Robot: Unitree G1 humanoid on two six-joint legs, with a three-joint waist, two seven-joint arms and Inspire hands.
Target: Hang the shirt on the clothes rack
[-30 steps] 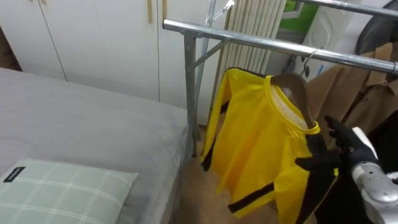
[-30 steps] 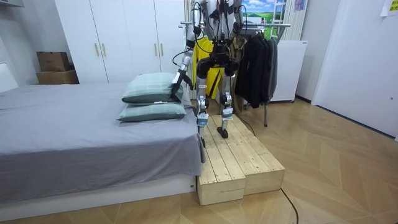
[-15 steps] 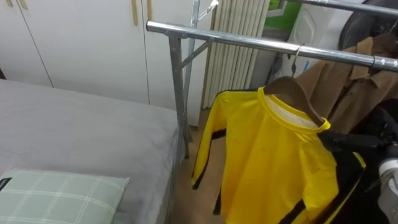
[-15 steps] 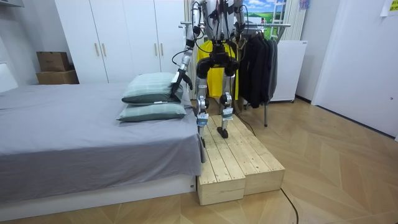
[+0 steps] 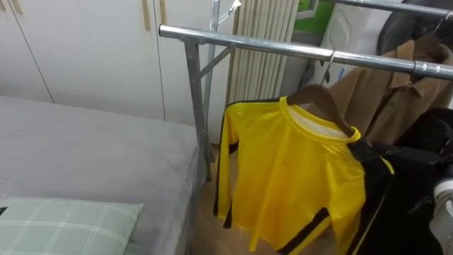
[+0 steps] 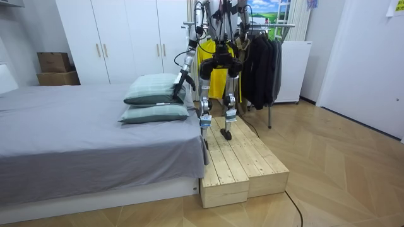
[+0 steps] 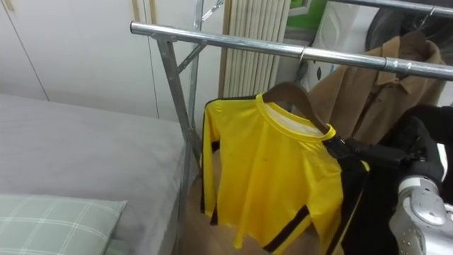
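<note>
Rail (image 5: 283, 48) holds one yellow shirt (image 5: 283, 177); two pillows (image 6: 154, 98) on bed (image 6: 76, 139).

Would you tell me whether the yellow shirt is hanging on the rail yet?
On the rail: the hanger has its hook over the metal rail, and the yellow shirt hangs spread below it.

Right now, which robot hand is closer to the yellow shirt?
Right. The right hand is at the yellow shirt's shoulder; the left hand hangs low beside the pillows, away from it.
</note>
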